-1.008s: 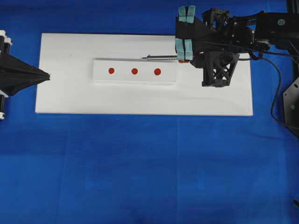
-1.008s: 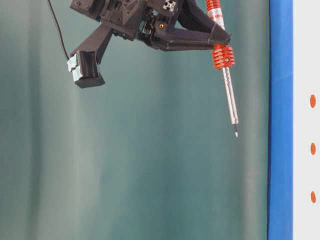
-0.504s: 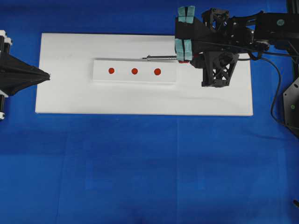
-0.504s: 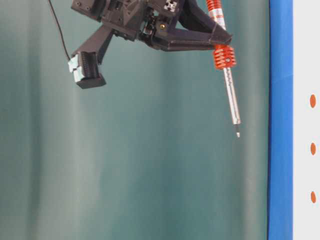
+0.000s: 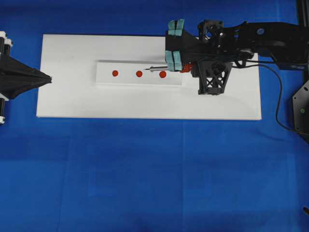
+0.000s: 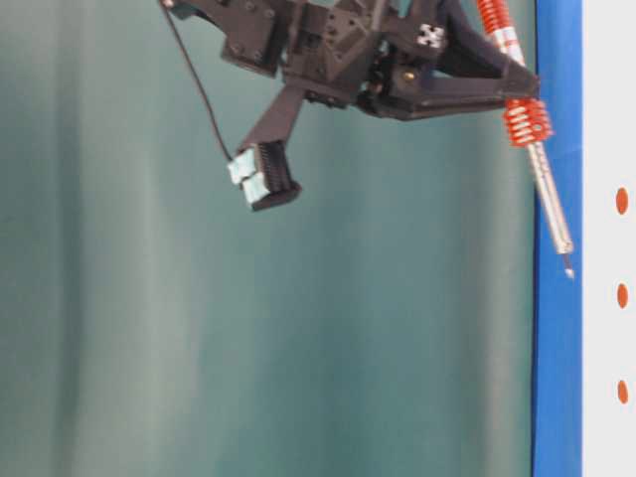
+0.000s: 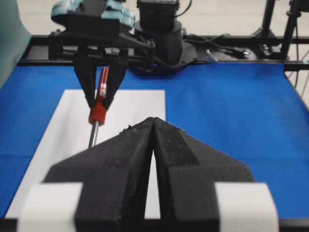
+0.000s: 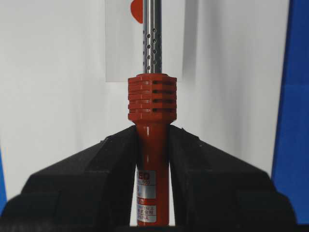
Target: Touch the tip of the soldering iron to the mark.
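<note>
My right gripper [image 5: 186, 67] is shut on the orange-red handle of the soldering iron [image 5: 166, 69] [image 8: 152, 104]. Its silver shaft points left over the white strip [image 5: 106, 79]. The mark [image 5: 162, 74], the middle red dot, lies just ahead of the tip. The thin tip [image 5: 146, 69] hangs between the mark and the rightmost dot. In the table-level view the tip [image 6: 568, 272] is a short gap off the surface, short of the mark. In the right wrist view the rightmost dot peeks out left of the shaft. My left gripper [image 5: 48, 78] [image 7: 153, 121] rests shut at the board's left edge.
The strip lies on a white board [image 5: 72, 101] set on blue cloth [image 5: 145, 169]. A third red dot [image 5: 115, 73] sits at the strip's left. The iron's black cord [image 5: 279, 104] loops down at the far right beside the right arm.
My right gripper has carried the iron left and down toward the strip. The tip went from beside the strip's far edge to over it. The left gripper has not moved.
</note>
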Controlling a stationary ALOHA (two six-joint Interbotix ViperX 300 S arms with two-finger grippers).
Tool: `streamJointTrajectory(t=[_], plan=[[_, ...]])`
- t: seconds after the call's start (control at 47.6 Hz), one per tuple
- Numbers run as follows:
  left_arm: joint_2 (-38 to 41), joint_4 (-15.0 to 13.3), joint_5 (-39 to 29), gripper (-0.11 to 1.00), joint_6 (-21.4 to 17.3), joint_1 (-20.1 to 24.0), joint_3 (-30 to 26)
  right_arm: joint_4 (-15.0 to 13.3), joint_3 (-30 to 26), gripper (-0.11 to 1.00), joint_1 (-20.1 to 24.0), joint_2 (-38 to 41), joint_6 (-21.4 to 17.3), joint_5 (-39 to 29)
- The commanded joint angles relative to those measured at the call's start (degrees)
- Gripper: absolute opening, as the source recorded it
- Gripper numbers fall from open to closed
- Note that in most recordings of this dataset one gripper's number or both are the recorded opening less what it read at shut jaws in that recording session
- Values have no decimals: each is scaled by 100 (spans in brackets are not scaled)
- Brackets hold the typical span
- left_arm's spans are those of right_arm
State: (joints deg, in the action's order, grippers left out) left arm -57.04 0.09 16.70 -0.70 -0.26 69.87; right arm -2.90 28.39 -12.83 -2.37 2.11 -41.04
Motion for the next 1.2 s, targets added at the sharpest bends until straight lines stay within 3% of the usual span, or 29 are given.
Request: streamJointTrajectory(t=[0.0, 1.176], plan=[[26, 9, 26, 0, -9, -9, -53, -9, -158, 7, -9, 18, -9, 114], [26, 9, 9, 0, 0, 0, -53, 0, -193, 7, -53, 466, 0, 378]])
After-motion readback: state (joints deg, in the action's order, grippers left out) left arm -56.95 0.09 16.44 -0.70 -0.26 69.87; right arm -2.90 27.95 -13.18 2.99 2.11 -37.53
